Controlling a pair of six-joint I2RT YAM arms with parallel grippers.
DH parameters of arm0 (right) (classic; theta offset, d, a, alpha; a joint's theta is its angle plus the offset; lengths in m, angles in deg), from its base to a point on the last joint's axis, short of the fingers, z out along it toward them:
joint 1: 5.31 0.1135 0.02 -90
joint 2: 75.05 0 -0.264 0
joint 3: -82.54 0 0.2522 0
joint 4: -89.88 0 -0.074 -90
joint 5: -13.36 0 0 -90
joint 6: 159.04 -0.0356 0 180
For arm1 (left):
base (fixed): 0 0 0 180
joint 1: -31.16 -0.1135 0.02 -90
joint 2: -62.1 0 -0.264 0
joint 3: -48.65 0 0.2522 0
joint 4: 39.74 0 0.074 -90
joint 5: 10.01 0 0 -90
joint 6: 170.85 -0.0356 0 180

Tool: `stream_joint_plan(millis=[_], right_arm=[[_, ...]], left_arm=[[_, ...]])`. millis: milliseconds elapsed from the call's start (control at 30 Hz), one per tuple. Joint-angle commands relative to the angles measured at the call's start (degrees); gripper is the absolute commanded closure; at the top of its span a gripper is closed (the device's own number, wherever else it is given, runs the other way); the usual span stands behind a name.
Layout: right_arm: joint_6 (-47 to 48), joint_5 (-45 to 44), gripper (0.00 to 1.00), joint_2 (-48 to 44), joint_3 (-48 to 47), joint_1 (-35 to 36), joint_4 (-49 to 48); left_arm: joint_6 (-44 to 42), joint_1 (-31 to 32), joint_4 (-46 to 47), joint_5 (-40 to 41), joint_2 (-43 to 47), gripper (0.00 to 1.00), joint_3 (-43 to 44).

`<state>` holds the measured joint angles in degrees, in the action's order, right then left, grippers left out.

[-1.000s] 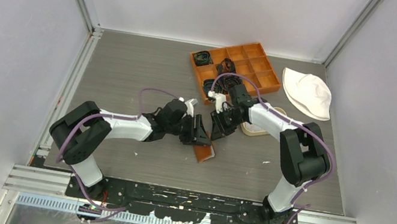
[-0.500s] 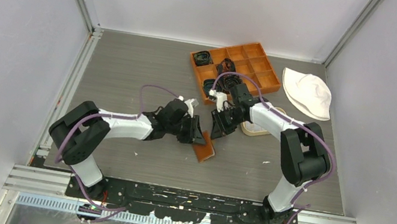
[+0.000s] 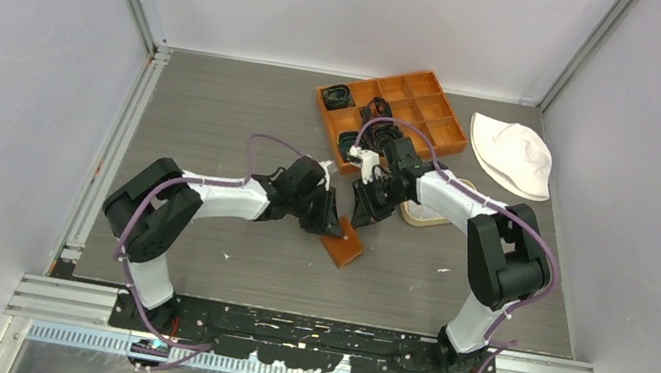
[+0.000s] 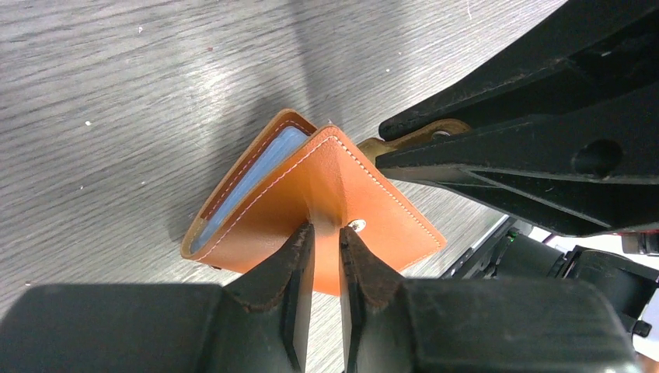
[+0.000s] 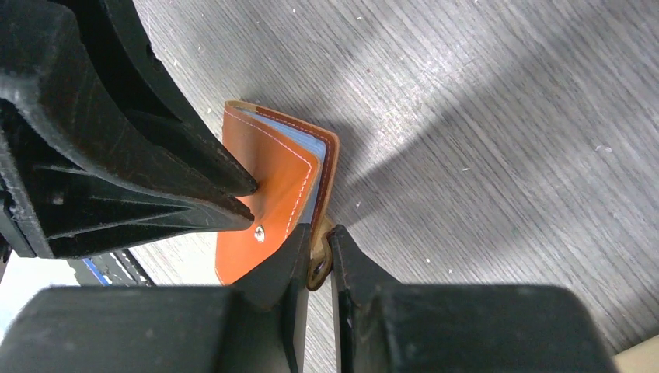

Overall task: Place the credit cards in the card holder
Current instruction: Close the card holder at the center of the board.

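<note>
- Two sets of fingers held one brown card holder (image 3: 342,247) near the middle of the desk (image 3: 218,107).
- It lay folded over like a little book, gaping at one edge.
- The left fingers (image 4: 309,249) were almost shut, pressing on its folded cover beside the snap button (image 4: 357,225).
- The right fingers (image 5: 303,247) were almost shut on its little strap (image 5: 319,268).
- A blue card (image 4: 256,175) sat inside it.

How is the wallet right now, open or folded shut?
Folded over, not snapped: the wallet gapes at one edge, a bluish card showing inside, strap unfastened.
</note>
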<state>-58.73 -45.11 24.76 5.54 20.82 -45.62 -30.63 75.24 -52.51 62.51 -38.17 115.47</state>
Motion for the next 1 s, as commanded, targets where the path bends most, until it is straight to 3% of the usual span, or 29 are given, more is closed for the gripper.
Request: stream_joint_plan(millis=[0, 267, 433, 567, 600, 700, 833, 967], right_arm=[[-0.50, 1.46, 0.79, -2.45, -0.83, 0.04, -2.53], [2.12, -0.82, 0.55, -6.81, -1.44, -0.03, -0.69], [9.35, 1.32, 0.52, -14.87, 1.76, -0.07, 0.13], [21.10, 9.31, 0.58, -20.00, 7.06, 1.23, 0.59], [23.43, 9.57, 0.64, -20.42, 8.29, 2.31, 0.49], [26.05, 5.38, 0.78, -18.44, 9.22, 4.50, 0.37], [26.30, -1.90, 0.82, -12.91, 7.73, 5.74, 1.09], [26.74, -7.26, 0.82, -9.19, 7.12, 6.71, 1.18]], left_arm=[[-2.49, -0.32, -6.11, 3.68, -2.62, 0.80, 0.27], [-2.24, -0.35, -6.30, 3.63, -2.76, 0.80, -0.01], [-2.23, -0.34, -6.54, 3.35, -3.22, 0.80, 0.22], [-2.10, -0.35, -6.60, 2.98, -3.40, 0.79, 0.59], [-2.06, -0.31, -6.59, 2.83, -3.49, 0.80, 0.68], [-1.90, -0.34, -6.19, 2.42, -3.24, 0.79, 0.69], [-1.03, -0.39, -3.93, 2.27, -1.89, 0.78, -0.49], [1.22, -0.68, 5.10, 0.47, 1.18, 0.75, -4.47]])
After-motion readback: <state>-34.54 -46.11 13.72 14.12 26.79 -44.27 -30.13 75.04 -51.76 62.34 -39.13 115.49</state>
